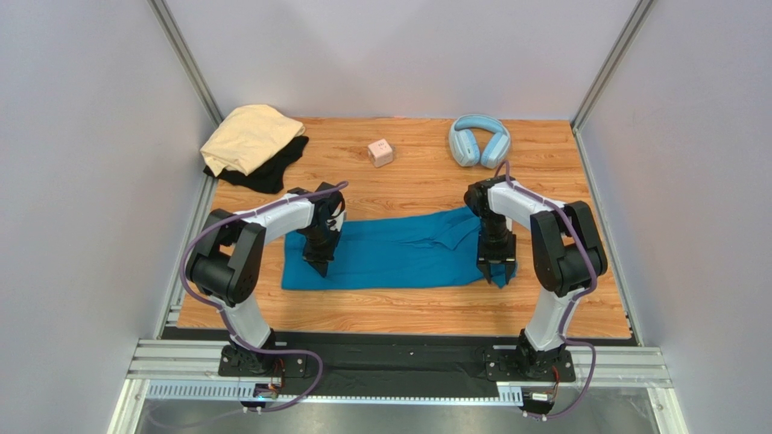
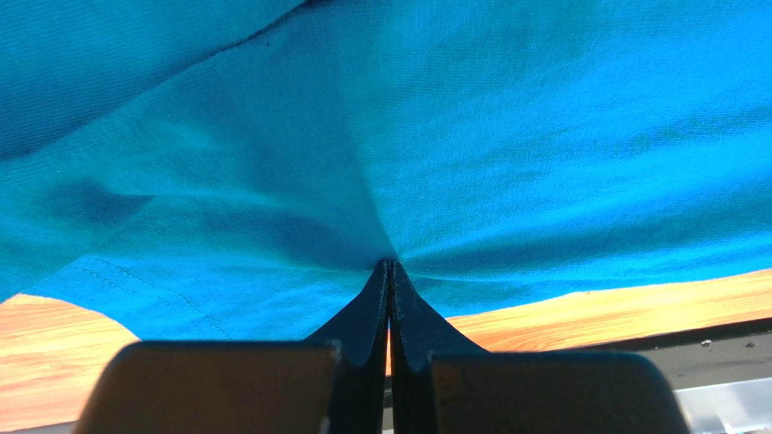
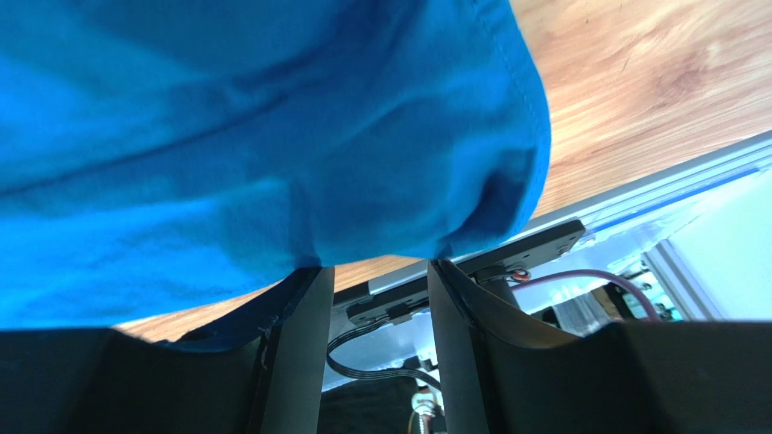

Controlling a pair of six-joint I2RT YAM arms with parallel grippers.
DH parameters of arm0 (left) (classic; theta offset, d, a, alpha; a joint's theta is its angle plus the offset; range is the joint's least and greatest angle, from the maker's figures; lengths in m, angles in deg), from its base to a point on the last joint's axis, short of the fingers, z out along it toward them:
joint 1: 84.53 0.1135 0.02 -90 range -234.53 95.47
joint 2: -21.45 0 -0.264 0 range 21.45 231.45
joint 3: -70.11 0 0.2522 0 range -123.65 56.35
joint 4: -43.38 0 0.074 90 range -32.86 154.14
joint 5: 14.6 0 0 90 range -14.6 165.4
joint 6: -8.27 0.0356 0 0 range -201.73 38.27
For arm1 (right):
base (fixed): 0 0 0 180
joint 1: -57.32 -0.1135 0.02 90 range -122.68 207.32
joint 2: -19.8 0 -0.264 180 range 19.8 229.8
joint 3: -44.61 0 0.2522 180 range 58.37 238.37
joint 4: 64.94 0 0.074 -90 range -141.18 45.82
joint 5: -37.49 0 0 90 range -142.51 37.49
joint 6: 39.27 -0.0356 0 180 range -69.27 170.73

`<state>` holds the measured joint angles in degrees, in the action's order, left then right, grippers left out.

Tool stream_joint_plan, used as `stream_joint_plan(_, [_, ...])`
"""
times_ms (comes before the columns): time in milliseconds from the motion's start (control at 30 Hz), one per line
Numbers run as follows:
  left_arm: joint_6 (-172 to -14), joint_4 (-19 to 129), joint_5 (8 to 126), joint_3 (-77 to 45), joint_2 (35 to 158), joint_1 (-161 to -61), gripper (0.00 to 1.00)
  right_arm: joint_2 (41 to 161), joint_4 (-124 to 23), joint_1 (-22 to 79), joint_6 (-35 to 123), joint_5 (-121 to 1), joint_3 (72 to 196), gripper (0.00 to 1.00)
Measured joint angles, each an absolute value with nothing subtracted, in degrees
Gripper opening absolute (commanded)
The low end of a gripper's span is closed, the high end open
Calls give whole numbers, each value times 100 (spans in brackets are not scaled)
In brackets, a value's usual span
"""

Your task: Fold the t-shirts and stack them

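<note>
The teal shirt (image 1: 399, 253) lies stretched across the middle of the wooden table (image 1: 408, 312), with 1 arm at each end. The left gripper (image 2: 390, 268) is pressed together, pinching a fold of the teal cloth near its left end. The right gripper (image 3: 376, 271) stands spread at the shirt's near right corner, with the hem beneath and between its tips. The tan shirt (image 1: 246, 136) rests on the black shirt (image 1: 272, 172) in the far left corner.
</note>
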<state>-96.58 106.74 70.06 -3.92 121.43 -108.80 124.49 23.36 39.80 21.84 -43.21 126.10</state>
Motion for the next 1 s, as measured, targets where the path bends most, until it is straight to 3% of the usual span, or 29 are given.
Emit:
stream_joint_plan(233, [-9656, 10674, 7006, -392, 12143, -10880, 0, 12851, 2332, 4192, 2379, -4289, 12649, 47])
stream_joint_plan(400, [-9656, 10672, 7006, -392, 12143, -10880, 0, 13126, 2358, 4369, 2582, -4363, 12782, 16])
stream_joint_plan(433, [-9656, 10674, 7006, -392, 12143, -10880, 0, 13187, 2358, 4384, 2632, -4363, 12828, 5])
stream_joint_plan(467, [-9656, 10672, 7006, -392, 12143, -10880, 0, 13231, 2356, 4399, 2678, -4361, 12872, 3])
stream_joint_plan(733, [-9656, 10672, 7006, -392, 12143, -10880, 0, 13281, 2474, 4476, 2768, -4160, 13034, 0])
stream_joint_plan(1000, [-9654, 10652, 7001, -368, 12143, -10876, 0, 13109, 2509, 4496, 2761, -3121, 13154, 5])
